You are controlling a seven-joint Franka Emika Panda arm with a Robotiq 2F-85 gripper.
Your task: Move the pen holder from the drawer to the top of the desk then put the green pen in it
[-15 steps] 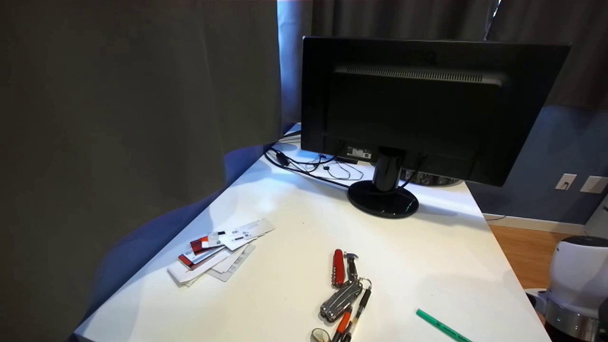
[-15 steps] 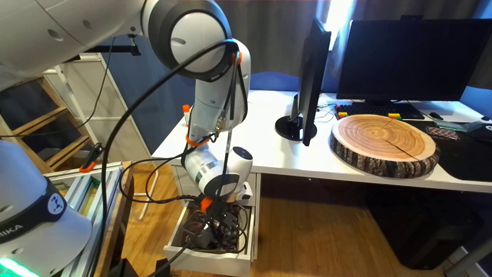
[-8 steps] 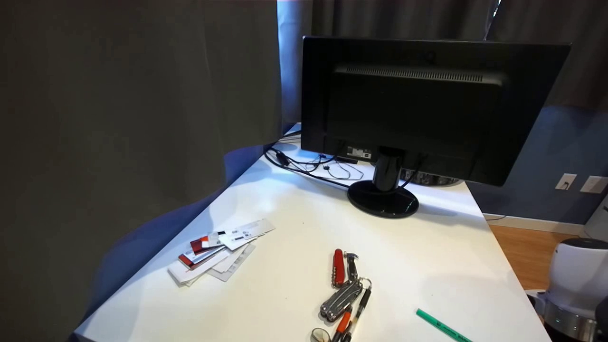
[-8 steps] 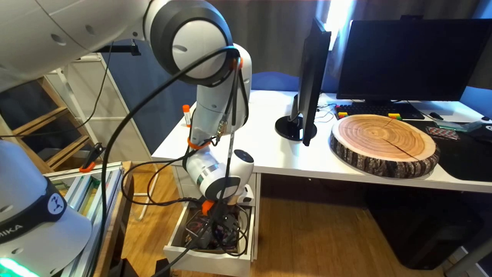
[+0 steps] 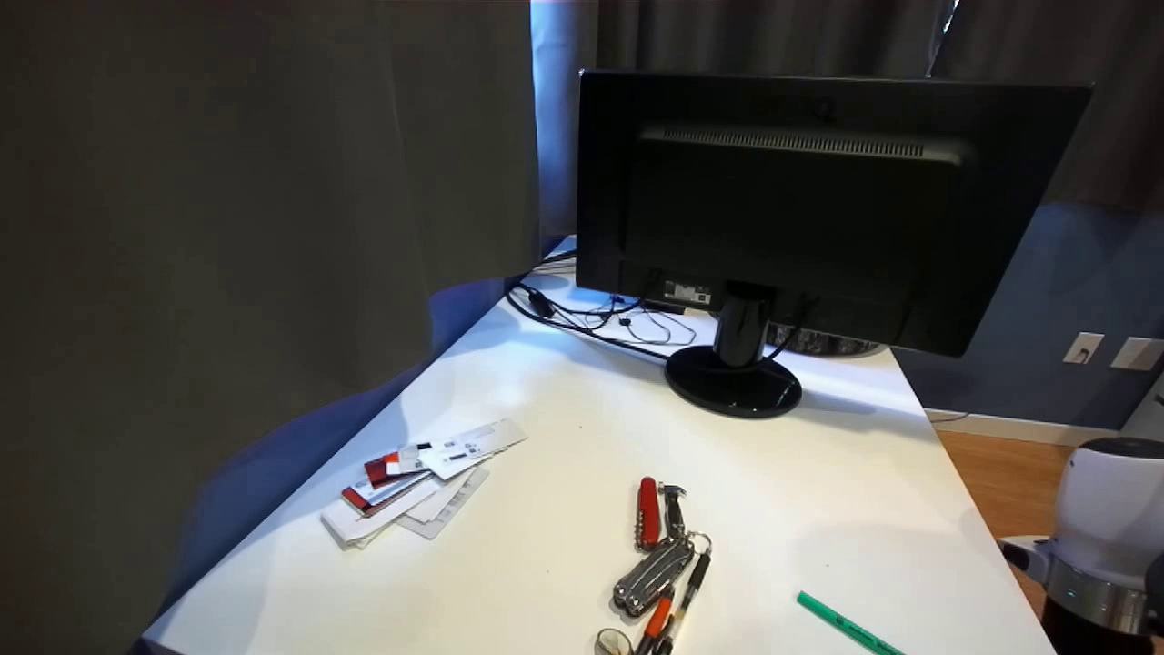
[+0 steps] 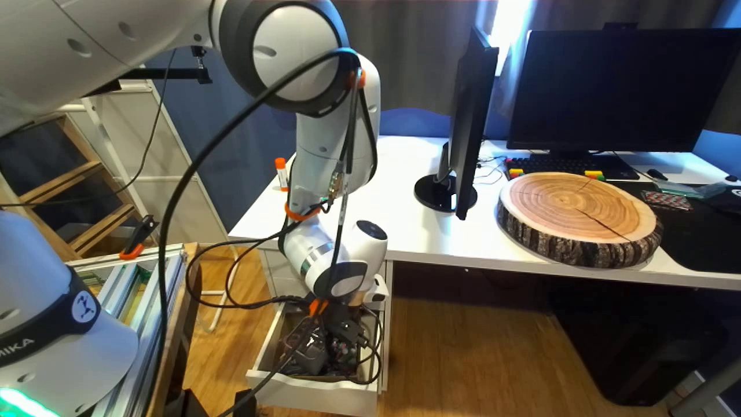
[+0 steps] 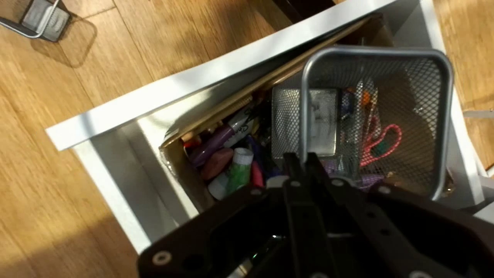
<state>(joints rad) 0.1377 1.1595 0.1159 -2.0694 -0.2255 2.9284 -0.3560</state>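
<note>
Grey wire mesh: the pen holder (image 7: 409,92) is held by its rim, with the gripper (image 7: 303,160) jaws pinching one side of the metal edge from both faces, as read in the wrist view. Holder's mouth turned toward the wrist camera; rounded-square outline clear, things behind showing through the mesh. Position: at the pulled-out drawer (image 7: 185,82), over or partly within a cardboard box (image 7: 191,179) set inside; contact between the holder's base and the contents cannot be told. Beside the holder in the box: a purple marker (image 7: 212,148) and a white-capped green bottle (image 7: 239,172). Pink-red looped handles (image 7: 382,144) visible through the mesh. Second mesh container (image 7: 46,23) at upper left, cut off by the frame, against the wooden floor (image 7: 135,46). In an exterior view the arm (image 6: 333,145) reaches down past the desk edge to the drawer. Green pen (image 5: 847,623) lies on the white desk (image 5: 773,482), one end running to the bottom of the frame, apart from a red pocket knife (image 5: 647,511) and a silver multitool (image 5: 653,578). Loose cards and papers (image 5: 414,491) overlap near the curtain side. Black monitor (image 5: 818,209) stands on the desk in both exterior views.
</note>
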